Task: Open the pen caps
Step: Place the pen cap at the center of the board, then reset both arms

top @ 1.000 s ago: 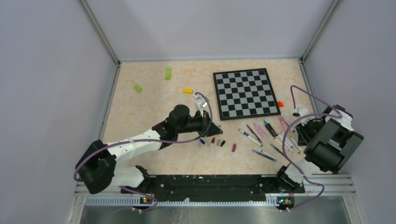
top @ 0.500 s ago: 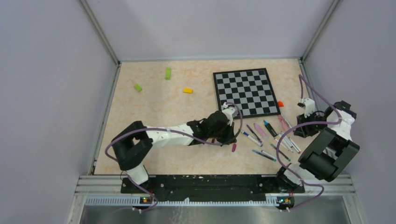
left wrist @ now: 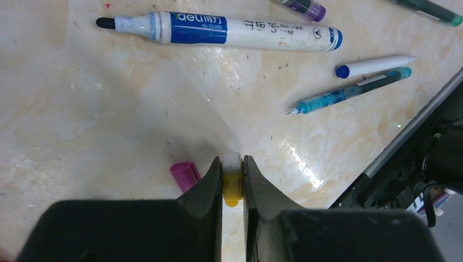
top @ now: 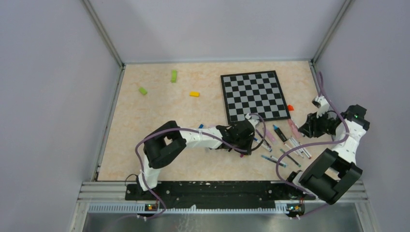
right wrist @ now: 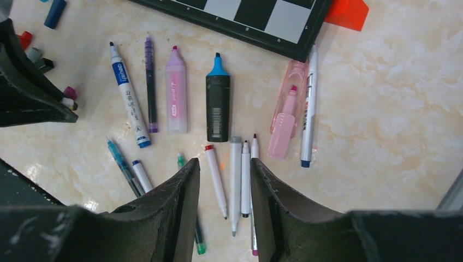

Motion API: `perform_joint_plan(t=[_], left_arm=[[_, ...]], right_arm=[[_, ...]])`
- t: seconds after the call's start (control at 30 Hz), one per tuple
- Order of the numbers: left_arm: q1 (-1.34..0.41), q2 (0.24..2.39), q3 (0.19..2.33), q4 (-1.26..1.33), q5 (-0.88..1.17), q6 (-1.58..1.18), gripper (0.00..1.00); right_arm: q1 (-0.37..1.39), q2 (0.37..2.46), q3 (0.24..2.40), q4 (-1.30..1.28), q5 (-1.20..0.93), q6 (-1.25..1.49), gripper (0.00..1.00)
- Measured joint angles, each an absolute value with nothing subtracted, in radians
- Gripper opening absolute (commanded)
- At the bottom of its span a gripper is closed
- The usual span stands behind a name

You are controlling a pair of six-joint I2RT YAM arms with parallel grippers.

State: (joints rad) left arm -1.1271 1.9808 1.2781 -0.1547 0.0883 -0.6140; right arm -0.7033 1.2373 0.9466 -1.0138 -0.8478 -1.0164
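My left gripper (left wrist: 233, 164) is shut on a small yellow pen cap (left wrist: 232, 185) with a white end, just above the table. A magenta cap (left wrist: 184, 174) lies beside its left finger. A blue-and-white marker (left wrist: 218, 30) and a teal pen (left wrist: 349, 91) lie beyond. In the top view the left gripper (top: 250, 144) is at the left edge of the pens (top: 280, 133). My right gripper (right wrist: 224, 164) is open and empty above several uncapped pens (right wrist: 216, 180). Blue (right wrist: 54, 12), red (right wrist: 24, 39) and grey (right wrist: 34, 53) caps lie at the upper left.
The chessboard (top: 254, 95) lies behind the pens, with an orange block (top: 290, 107) at its right corner. Two green blocks (top: 173, 76) and a yellow block (top: 194, 94) lie at the far left. The right wall is close to my right arm.
My left arm has swung right, from the row of caps to the left edge of the pens. My right gripper has moved back and now points slantwise left toward the pens.
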Motion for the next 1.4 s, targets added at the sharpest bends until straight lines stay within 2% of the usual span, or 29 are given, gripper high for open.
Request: perform_joint_plan(t=[0.2, 0.37, 0.43, 0.7, 0.73, 0.87, 0.9, 0.93, 0.97, 1.0, 1.03, 1.2, 1.4], left_arm=[[-1.127, 2.003, 1.307, -0.181, 0.096, -0.616, 0.41], [-1.127, 1.999, 1.316, -0.188, 0.097, -0.612, 0.53], [-1.127, 1.982, 1.312, -0.186, 0.096, -0.606, 0.58], [-1.125, 1.730, 1.278, -0.162, 0.011, -0.546, 0.59], [-1.124, 1.692, 1.275, -0.157, -0.011, -0.526, 0.62], [-1.114, 1.509, 1.201, -0.114, -0.113, -0.420, 0.97], [-1.106, 1.443, 1.161, -0.095, -0.140, -0.386, 0.99], [-1.093, 1.374, 1.120, -0.076, -0.159, -0.356, 0.99], [-1.074, 1.319, 1.091, -0.063, -0.165, -0.333, 0.99], [-1.037, 1.251, 1.061, -0.054, -0.159, -0.313, 0.99], [-0.984, 1.190, 1.043, -0.052, -0.144, -0.302, 0.99], [-0.630, 1.029, 1.098, -0.111, -0.073, -0.294, 0.99], [-0.455, 1.040, 1.237, -0.262, 0.023, -0.286, 0.99]], right_arm=[[-0.703, 1.236, 0.930, -1.034, -0.884, -1.011, 0.38], [-0.703, 1.224, 0.931, -1.071, -0.905, -1.012, 0.39], [-0.703, 1.216, 0.931, -1.086, -0.916, -1.012, 0.43], [-0.703, 1.134, 0.966, -1.109, -0.946, -0.971, 0.49], [-0.703, 1.126, 0.976, -1.109, -0.951, -0.960, 0.49], [-0.703, 1.111, 1.023, -1.095, -0.977, -0.842, 0.51], [-0.703, 1.105, 1.037, -1.076, -0.986, -0.783, 0.51], [-0.703, 1.097, 1.048, -1.048, -0.993, -0.716, 0.56], [-0.703, 1.084, 1.055, -1.015, -0.997, -0.653, 0.64], [-0.704, 1.064, 1.058, -0.966, -0.997, -0.569, 0.86], [-0.704, 1.044, 1.064, -0.934, -0.998, -0.504, 0.89], [-0.704, 0.952, 1.138, -0.784, -1.008, -0.260, 0.91], [-0.703, 0.907, 1.226, -0.651, -0.976, -0.055, 0.92]])
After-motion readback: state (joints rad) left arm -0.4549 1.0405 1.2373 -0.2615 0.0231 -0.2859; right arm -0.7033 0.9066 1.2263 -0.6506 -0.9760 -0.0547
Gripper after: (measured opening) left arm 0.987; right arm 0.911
